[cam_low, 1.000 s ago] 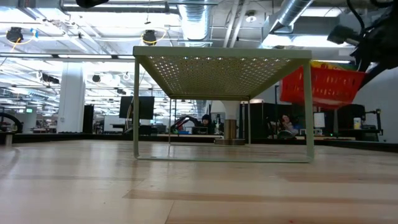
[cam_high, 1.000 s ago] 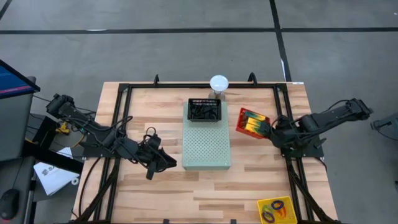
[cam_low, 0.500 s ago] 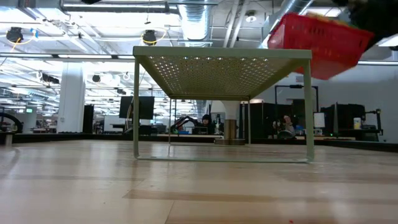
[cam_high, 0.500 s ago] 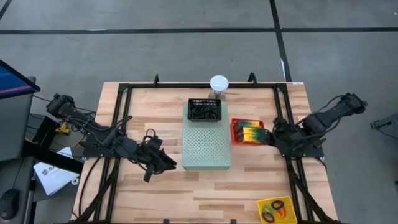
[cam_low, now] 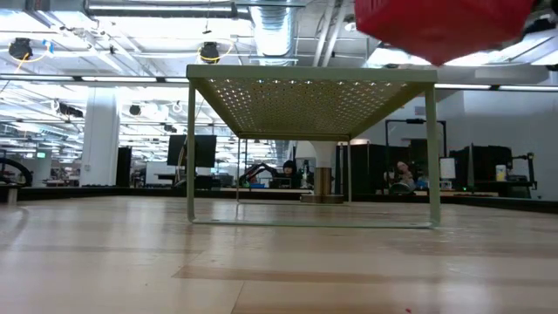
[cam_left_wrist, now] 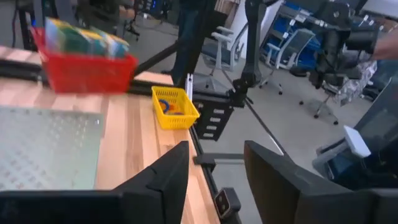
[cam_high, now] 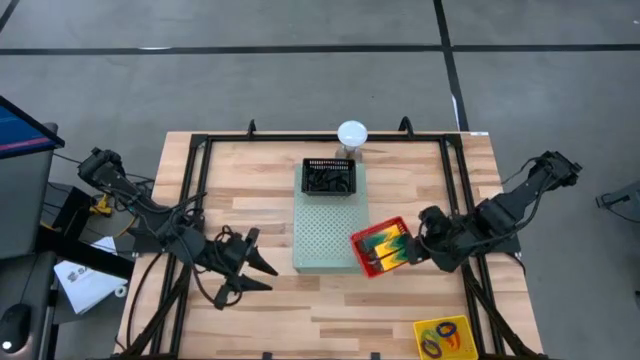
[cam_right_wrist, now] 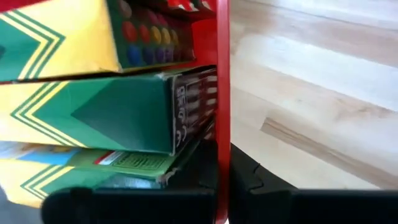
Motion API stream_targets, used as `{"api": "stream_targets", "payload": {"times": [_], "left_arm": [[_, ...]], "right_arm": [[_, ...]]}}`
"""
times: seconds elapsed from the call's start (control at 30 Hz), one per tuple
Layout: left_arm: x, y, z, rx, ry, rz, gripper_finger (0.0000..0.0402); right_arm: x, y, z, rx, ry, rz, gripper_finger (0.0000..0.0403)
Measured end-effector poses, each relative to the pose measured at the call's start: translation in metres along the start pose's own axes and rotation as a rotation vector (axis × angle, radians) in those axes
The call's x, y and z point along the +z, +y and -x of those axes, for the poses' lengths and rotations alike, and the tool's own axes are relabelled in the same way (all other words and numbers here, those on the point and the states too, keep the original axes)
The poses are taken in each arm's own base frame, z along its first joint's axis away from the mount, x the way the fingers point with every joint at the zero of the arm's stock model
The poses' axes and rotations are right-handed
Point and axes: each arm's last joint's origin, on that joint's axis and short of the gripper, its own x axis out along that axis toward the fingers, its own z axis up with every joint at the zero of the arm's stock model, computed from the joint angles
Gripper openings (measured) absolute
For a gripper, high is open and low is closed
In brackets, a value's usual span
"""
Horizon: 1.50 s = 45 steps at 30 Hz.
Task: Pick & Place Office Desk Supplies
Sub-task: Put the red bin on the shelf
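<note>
Above the near right corner of the pale-green perforated board [cam_high: 332,232], the right gripper [cam_high: 418,243] is holding a red basket [cam_high: 380,247] up in the air, its jaws closed on the basket's rim. The basket is tilting and is carrying printed boxes [cam_high: 383,243] in yellow-green and teal, packed side by side. From the right wrist camera, the boxes [cam_right_wrist: 93,93] are filling the view, pressed against the basket's red wall [cam_right_wrist: 222,93], with bare wood of the counter [cam_right_wrist: 311,81] beyond. From table height, the basket [cam_low: 440,22] is hanging higher than the board's top [cam_low: 309,77].

On the far end of the board, a black basket [cam_high: 329,177] is sitting with small dark items inside. Just behind it, a white round dome [cam_high: 351,133] is standing on its stand. At the near right corner of the counter [cam_high: 250,310], a small yellow basket [cam_high: 444,337] is holding coloured band loops [cam_high: 438,338].

On the left side of the counter, the left gripper [cam_high: 262,268] is waiting raised, near the board's left edge, its jaws spread apart and holding nothing. Its wrist camera is looking across the board toward the red basket [cam_left_wrist: 84,65] and the yellow basket [cam_left_wrist: 173,107].
</note>
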Motion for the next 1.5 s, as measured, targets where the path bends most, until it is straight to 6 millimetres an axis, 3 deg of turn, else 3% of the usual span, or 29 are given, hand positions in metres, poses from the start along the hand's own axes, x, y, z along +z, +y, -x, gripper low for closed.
{"api": "stream_targets", "payload": {"times": [0.23,0.7,1.13,1.5], "left_arm": [[0.019,-0.006,0.004,-0.002,-0.018,-0.042,0.017],[0.032,-0.011,0.007,0.009,0.022,-0.09,0.0187],[0.031,-0.014,0.008,0.034,0.007,-0.09,0.0187],[0.031,-0.014,0.008,0.035,0.0,-0.067,0.0188]], "right_arm": [[0.003,0.034,0.004,0.012,0.012,0.12,0.0],[0.05,0.082,-0.021,-0.032,0.164,0.347,0.0],[0.072,0.096,-0.073,-0.077,0.236,0.488,0.0],[0.103,0.094,-0.078,-0.049,0.203,0.479,0.0]]}}
